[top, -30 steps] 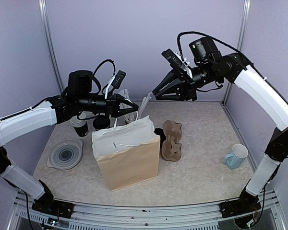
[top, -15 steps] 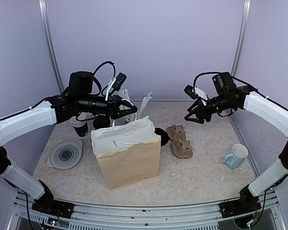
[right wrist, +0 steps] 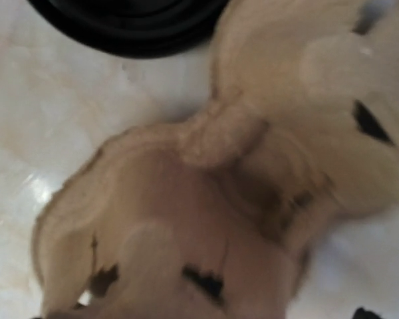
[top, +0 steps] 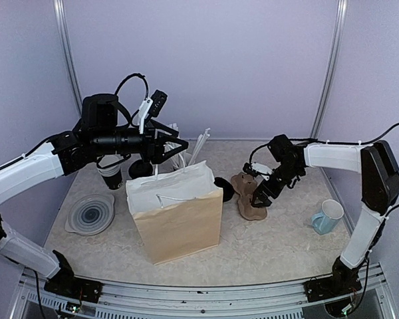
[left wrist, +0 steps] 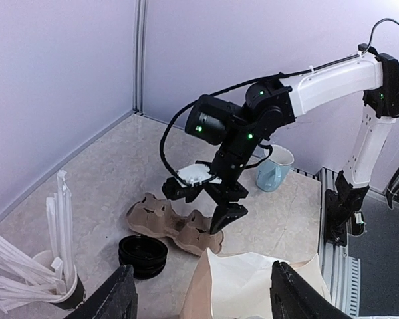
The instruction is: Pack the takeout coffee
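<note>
— Where's the takeout coffee, and how does it stand?
— I can't tell; no view makes clear which item it is. A white-rimmed black cup stands upright under the left arm. Farthest left, a round grey lid sits on the table. The left gripper is spread wide and empty above the brown-and-white paper bag.
— At the bag's 2 o'clock?
— The right gripper, fingers apart, is down at the moulded pulp carrier. Its wrist view is blurred pulp. The left wrist view shows stacked black lids.

Left arm stretches level, left gripper raised, jaws apart. Right arm folds inward, right gripper low and pointing down, jaws spread wide.
</note>
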`<state>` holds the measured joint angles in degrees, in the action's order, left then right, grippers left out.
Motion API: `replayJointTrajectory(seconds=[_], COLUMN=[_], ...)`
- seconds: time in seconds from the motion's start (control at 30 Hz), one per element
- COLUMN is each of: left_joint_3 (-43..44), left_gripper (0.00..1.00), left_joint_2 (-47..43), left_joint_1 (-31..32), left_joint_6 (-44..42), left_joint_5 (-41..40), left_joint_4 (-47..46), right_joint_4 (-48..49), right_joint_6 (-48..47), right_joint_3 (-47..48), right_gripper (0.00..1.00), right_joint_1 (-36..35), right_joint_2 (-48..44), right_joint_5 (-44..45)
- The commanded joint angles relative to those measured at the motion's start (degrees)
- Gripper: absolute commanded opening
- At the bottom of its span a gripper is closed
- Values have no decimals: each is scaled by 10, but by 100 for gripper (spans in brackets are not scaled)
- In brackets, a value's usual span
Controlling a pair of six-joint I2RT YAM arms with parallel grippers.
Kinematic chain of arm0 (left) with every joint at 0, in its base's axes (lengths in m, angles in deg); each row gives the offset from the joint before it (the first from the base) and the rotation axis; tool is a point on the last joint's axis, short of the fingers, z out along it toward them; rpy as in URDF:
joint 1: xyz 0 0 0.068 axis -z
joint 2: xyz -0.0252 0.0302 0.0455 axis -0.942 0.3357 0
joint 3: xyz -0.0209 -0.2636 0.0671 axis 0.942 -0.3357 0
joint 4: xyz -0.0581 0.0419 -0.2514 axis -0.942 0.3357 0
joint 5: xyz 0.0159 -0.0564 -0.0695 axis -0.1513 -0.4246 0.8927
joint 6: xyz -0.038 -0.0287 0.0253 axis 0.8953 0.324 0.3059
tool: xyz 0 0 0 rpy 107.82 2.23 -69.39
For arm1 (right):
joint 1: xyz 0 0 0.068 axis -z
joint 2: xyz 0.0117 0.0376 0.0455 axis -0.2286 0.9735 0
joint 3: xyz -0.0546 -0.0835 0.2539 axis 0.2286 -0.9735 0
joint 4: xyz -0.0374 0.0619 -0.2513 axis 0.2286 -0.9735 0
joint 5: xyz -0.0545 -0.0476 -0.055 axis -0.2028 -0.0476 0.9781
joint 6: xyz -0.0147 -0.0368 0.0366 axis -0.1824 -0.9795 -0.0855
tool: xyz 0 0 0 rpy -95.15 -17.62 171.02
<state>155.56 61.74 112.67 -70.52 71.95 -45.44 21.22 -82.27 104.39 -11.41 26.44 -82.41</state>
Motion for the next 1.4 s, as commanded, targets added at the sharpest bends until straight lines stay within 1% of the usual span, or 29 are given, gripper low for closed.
replayJointTrajectory(seconds=[0.0,0.13,0.17,0.27,0.4,0.6,0.63,0.73,0.87,0.97,1.07,1.1,1.17,1.27,1.37], left_joint_3=[4,-7,-8,-13,-18,-19,-17,-12,-8,-5,4,9,22,39,43], left_gripper=[68,70,70,70,70,71,71,71,71,72,72,72,72,75,77], left_joint_2=[-19,-31,-34,-42,-51,-57,-58,-63,-73,-79,-79,-78,-76,-69,-64], left_joint_1=[8,8,8,8,7,7,7,7,7,7,8,10,22,65,109], left_joint_6=[-13,-13,-13,-13,-29,-32,-33,-35,-40,-41,-44,-46,-65,-116,-167], left_joint_5=[-57,-70,-71,-76,-82,-90,-92,-102,-112,-117,-118,-119,-141,-207,-269], left_joint_4=[9,8,8,8,10,13,14,20,26,30,34,35,39,42,24], right_joint_4=[-21,-44,-47,-37,-47,-52,-54,-59,-58,-62,-77,-84,-103,-137,-162], right_joint_6=[20,19,20,22,17,2,0,-2,2,2,3,3,6,7,3], right_joint_3=[45,69,73,69,74,58,55,55,58,64,74,82,103,154,203], right_gripper=[99,100,99,100,100,100,98,84,70,62,60,60,60,60,61], right_joint_1=[-25,-43,-44,-46,-51,-65,-66,-66,-66,-66,-64,-60,-41,9,65], right_joint_2=[43,80,84,76,77,91,94,99,91,80,57,47,24,-9,-35], right_joint_5=[18,38,30,17,13,53,58,61,67,66,61,50,-7,-144,-289])
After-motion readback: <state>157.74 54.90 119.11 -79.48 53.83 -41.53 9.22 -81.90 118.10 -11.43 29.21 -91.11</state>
